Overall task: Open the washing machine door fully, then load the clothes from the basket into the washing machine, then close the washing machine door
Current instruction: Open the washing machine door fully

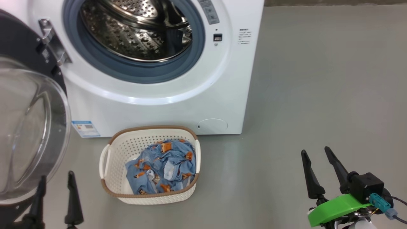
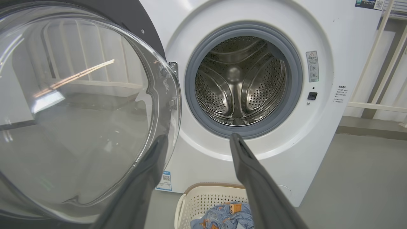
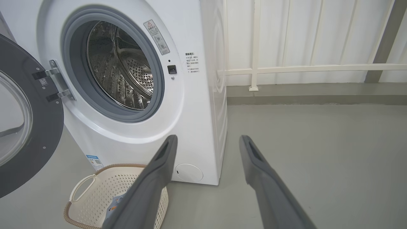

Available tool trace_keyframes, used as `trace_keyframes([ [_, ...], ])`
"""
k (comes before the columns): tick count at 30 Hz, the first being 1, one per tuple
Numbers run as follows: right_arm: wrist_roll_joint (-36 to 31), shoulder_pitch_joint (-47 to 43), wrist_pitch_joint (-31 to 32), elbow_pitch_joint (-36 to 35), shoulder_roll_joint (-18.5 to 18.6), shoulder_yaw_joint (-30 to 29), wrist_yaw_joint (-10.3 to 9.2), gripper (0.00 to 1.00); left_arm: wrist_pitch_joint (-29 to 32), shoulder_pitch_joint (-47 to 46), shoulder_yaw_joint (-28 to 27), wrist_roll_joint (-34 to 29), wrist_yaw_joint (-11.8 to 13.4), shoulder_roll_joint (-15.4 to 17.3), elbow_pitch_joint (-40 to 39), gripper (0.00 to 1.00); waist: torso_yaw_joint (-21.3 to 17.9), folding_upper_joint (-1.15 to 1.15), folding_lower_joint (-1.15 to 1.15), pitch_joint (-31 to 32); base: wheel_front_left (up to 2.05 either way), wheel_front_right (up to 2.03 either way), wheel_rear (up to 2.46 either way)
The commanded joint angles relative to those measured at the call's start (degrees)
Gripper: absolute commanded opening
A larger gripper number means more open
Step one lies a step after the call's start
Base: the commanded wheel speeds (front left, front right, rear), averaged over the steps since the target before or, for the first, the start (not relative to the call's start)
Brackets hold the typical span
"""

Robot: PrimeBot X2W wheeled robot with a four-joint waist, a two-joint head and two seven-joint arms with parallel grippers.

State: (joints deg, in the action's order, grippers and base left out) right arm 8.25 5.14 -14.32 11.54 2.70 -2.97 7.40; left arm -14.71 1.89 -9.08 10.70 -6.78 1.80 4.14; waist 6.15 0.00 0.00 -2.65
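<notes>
At left, door point(image 1: 22, 44) wide, bowl point(image 1: 28, 133) toward robot; left gripper point(image 1: 56, 176), right gripper point(image 1: 315, 150) splayed, empty.

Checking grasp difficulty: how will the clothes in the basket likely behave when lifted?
The clothes lie crumpled in soft folds, so they are probably floppy and will drape when lifted. The thin-looking fabric suggests they are light. Bunched together in the basket, they may rise as one bundle.
</notes>
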Motion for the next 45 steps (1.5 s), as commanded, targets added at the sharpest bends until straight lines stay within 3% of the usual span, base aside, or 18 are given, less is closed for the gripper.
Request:
trace_keyframes([
  [1, -0.05, 0.25, -0.68, -1.76, 0.18, 1.86, 0.09, 1.00, -0.29, -0.16, -0.53, -0.28, 0.46, 1.09, -1.71, 1.00, -1.48, 0.00, 0.00, 0.72, 0.00, 0.00, 0.00],
  [18, -0.54, -2.17, -0.68, -3.58, 0.18, 2.50, 0.09, 1.00, -0.29, 3.06, 4.74, -1.03, 3.10, 1.09, -1.92, 1.00, -4.71, 0.00, 0.00, 2.61, 0.00, 0.00, 0.00],
  [45, -0.92, -2.24, -0.68, -4.22, 0.18, 1.09, 0.09, 1.00, -0.29, 3.20, 5.87, -1.67, 4.28, 1.08, -1.58, 1.00, -3.14, 0.00, 0.00, 2.60, 0.00, 0.00, 0.00],
])
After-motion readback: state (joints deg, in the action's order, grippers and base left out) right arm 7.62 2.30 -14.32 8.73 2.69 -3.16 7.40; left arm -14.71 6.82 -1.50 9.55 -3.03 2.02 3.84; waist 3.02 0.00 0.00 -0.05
